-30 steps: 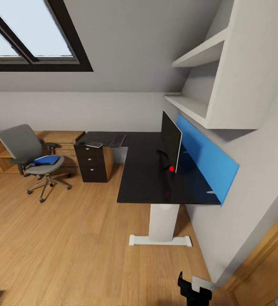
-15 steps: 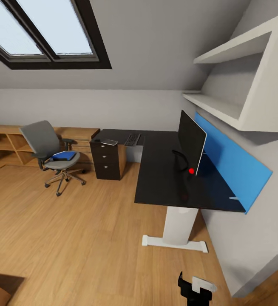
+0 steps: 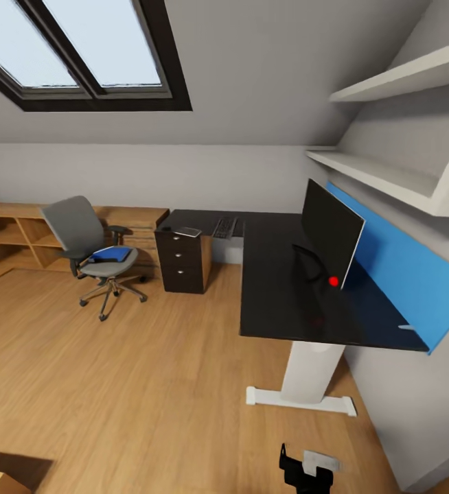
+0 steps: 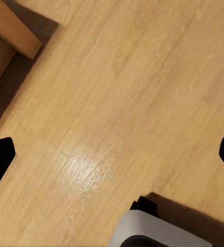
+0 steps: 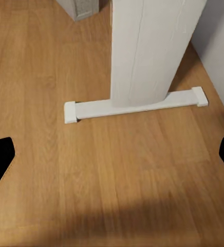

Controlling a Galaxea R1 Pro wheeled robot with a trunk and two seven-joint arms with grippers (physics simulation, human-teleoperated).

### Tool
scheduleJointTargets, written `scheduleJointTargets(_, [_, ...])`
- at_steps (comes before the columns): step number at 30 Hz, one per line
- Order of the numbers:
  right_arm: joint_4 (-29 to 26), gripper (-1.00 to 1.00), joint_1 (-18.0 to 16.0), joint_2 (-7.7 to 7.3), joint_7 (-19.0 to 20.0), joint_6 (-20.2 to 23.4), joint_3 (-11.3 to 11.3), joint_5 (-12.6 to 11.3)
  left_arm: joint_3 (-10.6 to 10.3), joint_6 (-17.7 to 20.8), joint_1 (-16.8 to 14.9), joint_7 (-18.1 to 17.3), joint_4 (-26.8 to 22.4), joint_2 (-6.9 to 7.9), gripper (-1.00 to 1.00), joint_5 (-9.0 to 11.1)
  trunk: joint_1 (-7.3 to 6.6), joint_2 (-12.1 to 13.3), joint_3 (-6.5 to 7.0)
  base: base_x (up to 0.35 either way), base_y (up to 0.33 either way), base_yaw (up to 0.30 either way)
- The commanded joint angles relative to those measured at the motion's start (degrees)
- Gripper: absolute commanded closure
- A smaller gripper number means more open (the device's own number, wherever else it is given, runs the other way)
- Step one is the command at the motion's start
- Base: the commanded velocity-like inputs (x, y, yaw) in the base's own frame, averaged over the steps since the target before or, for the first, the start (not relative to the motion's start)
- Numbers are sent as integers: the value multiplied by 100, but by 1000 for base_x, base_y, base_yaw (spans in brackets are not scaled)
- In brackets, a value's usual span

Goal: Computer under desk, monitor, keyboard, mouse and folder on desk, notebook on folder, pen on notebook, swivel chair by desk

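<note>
Left-to-right survey, head view:

- Swivel chair (image 3: pixel 90 250): stands on the wood floor (image 3: pixel 135 384) in front of the low light-wood shelving (image 3: pixel 18 233), well apart from both sets of fingers. Rolls freely on castors; best pushed at the backrest or an armrest, low and slow, to avoid spinning the seat.
- Folder (image 3: pixel 111 254): lies flat on the chair seat. Judged thin, light, slightly flexible and slick; best pinched at an overhanging edge, not pressed from above.
- Drawer unit (image 3: pixel 181 261): carries a flat grey item (image 3: pixel 188 232) on top, too small to identify.
- Keyboard (image 3: pixel 225 226): rests on the far wing of the glossy black tabletop (image 3: pixel 279 295), well apart from the monitor. Stiff, long, light; best gripped across the short width near the middle to limit tilt.
- Monitor (image 3: pixel 331 233): upright on the tabletop beside the blue wall panel (image 3: pixel 403 281). Top-heavy and fragile; no move required.
- Mouse, notebook, pen, computer: not identifiable.

Fingers:
- Left gripper (image 4: pixel 112 159): fingers spread wide, empty, above bare floor.
- Right gripper (image 5: pixel 112 159): fingers spread wide, empty, aimed at the white desk leg (image 5: pixel 148 51) and its foot.
</note>
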Motion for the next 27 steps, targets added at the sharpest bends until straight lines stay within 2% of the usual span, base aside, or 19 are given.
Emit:
scheduleJointTargets(1, [15, -100, -5, 5, 13, -26, -26, -2, -29, -22, -3, 22, 3, 5, -100, 42, 3, -7, -8, 125, 314, 0])
scheduleJointTargets(27, [42, -100, -4, -7, 33, -32, -15, 29, -23, 4, -2, 25, 30, -14, -100, 51, 3, -7, -8, 153, 313, 0])
